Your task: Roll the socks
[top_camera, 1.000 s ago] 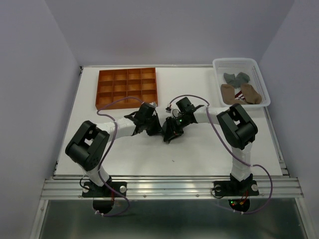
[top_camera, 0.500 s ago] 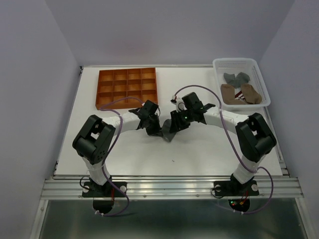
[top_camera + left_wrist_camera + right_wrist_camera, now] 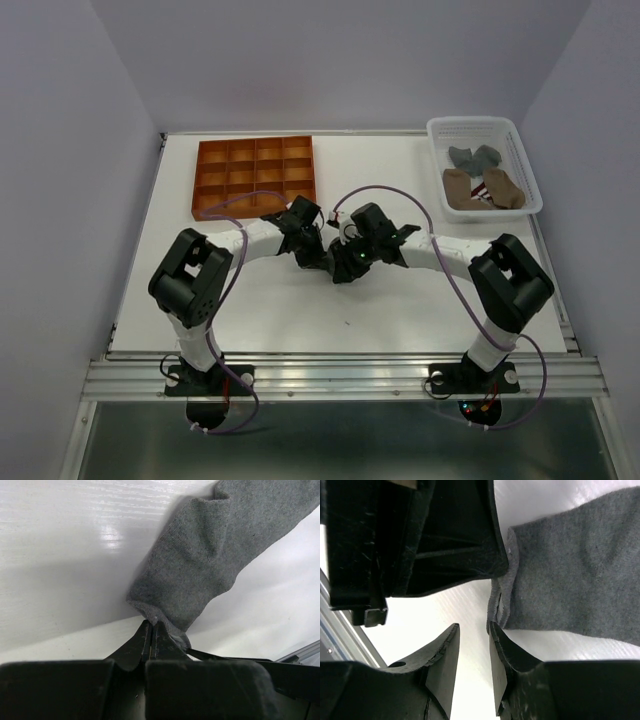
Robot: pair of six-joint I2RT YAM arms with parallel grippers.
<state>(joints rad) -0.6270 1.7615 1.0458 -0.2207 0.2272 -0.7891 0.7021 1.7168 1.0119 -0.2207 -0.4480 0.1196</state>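
At the centre of the table (image 3: 400,305), the left gripper (image 3: 151,630) is clamped on a corner of the grey sock (image 3: 200,565). The right gripper (image 3: 474,635), jaws slightly apart and empty, sits beside its hem. Closing now could miss, since the hem lies outside the gap.

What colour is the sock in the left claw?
Plain grey sock; left wrist view shows it best.

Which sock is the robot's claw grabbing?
The grey sock in the middle of the table, pinched in the left claw. All the other socks lie in the white basket at the far right corner.
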